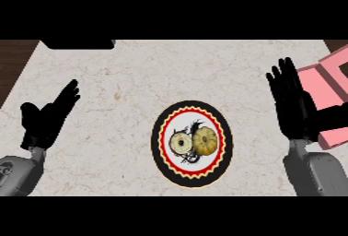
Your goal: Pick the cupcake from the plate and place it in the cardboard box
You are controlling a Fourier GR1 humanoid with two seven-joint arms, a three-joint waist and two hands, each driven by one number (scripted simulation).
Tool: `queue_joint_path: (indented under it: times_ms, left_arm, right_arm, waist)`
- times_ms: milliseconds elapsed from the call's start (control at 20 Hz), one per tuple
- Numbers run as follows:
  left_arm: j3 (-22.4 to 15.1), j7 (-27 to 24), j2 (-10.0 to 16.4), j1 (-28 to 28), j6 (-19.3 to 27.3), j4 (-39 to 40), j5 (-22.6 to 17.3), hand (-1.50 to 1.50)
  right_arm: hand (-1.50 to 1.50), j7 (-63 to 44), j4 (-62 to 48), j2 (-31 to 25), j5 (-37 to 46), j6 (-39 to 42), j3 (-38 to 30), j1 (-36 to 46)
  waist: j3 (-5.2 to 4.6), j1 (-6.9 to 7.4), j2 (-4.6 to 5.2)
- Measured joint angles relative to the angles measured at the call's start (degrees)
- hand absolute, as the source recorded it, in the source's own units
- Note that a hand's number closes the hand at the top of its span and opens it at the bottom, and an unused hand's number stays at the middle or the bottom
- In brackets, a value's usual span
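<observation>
Spanning nearly the whole view, a pale marbled bench [115,83] carries the lot. At its right edge sits a pink box [334,69], cut off by the frame & partly hidden behind the right arm. Two grey forearms come in from the bottom corners, left [17,175] and right [316,173]. Centre-bench, a round plate [192,182] w/ black rim, red zigzag band and cream middle lies well apart from both arms. The right robot hand [293,106] stands between plate and box, fingers straight and pointing away from the robot, wide open, holding nothing. Its outer side overlaps the box in the view; contact can't be told. The left robot hand [44,122], near the bench's left edge, is likewise open, fingers straight and angled up-right, thumb spread, nothing in it. A flat black object [78,44] pokes in at the bench's top-left edge, mostly out of frame. On the plate, the cupcake [205,139], pale-topped w/ dark centre, sits just left of centre, touching or v. nearly touching a small ridged pumpkin on its right. Neither robot hand is near the cupcake; it is on the plate, not in the box.
</observation>
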State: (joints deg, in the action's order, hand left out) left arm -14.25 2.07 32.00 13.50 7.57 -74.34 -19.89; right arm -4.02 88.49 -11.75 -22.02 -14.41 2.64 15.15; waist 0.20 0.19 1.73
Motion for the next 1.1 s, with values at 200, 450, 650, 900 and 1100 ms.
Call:
queue_joint_path:
  times_ms: [200,450,650,900,1100]
  left_arm:
    - [2.2,0.2,-0.9,-1.2,0.1,-1.4,-1.8,0.00]
    - [4.8,0.2,-3.1,-3.3,0.7,-4.3,-5.9,0.00]
    - [6.2,2.1,-3.0,-6.1,0.9,-8.9,-8.2,0.00]
    - [7.3,3.2,-3.3,-8.7,1.7,-12.0,-8.6,0.00]
    - [7.7,4.0,-3.0,-9.8,2.0,-13.6,-8.9,0.00]
  right_arm:
    - [-1.50,0.0,-0.5,-1.3,0.6,6.4,3.9,1.8]
    - [-1.50,7.1,-1.1,-3.4,10.3,7.2,8.7,3.9]
    - [-1.50,21.1,-1.5,-0.9,14.9,7.6,11.6,1.2]
    - [-1.50,26.7,0.8,-4.7,20.9,11.6,15.6,0.3]
    - [-1.50,18.4,3.3,-11.4,29.5,13.7,19.7,3.3]
  waist:
    - [-0.11,0.94,-1.16]
    - [-0.25,2.03,-1.81]
    - [-0.14,1.67,-1.87]
    - [-0.18,0.63,-1.94]
    - [-0.34,0.37,-2.27]
